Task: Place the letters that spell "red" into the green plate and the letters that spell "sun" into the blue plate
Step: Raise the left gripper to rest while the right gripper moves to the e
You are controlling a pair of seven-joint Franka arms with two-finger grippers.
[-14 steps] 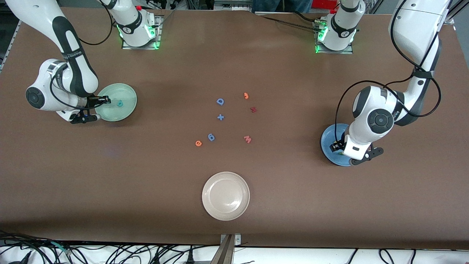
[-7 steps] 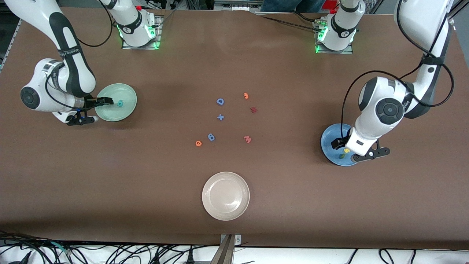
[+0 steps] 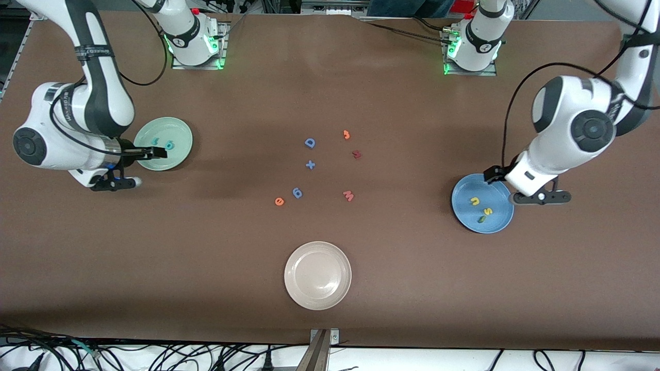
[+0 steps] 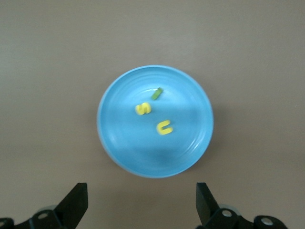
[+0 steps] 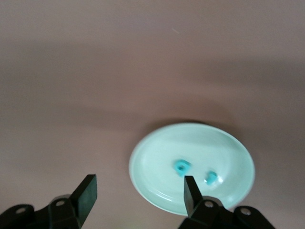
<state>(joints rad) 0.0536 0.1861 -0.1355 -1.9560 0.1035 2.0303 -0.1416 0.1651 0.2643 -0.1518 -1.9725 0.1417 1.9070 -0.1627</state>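
The fingers (image 4: pixel 78 202) of the left gripper (image 4: pixel 141 205) are spread wide and nothing is held between them; the gripper is seen in the air over the edge of the blue plate (image 3: pixel 499 222) that is toward the robots' bases. On this plate, near the table edge at the left arm's end, a yellow u (image 3: pixel 474 201), a yellow s (image 3: pixel 487 211) and a green bar-shaped letter (image 3: pixel 480 219) are laid close together.

The fingers (image 5: pixel 88 191) of the right gripper (image 5: pixel 139 193) are likewise parted, with nothing between them; the gripper is held over the rim of the green plate (image 3: pixel 178 130), near the table edge at the right arm's end. In that plate a teal r (image 3: pixel 154 140) and a teal d (image 3: pixel 169 146) are found side by side.

The orange e (image 3: pixel 279 201) is left on the bare table near its middle, just beside a blue 6-shaped piece (image 3: pixel 297 192). An off-white plate (image 3: pixel 317 275) is set near the table edge nearest the front camera.
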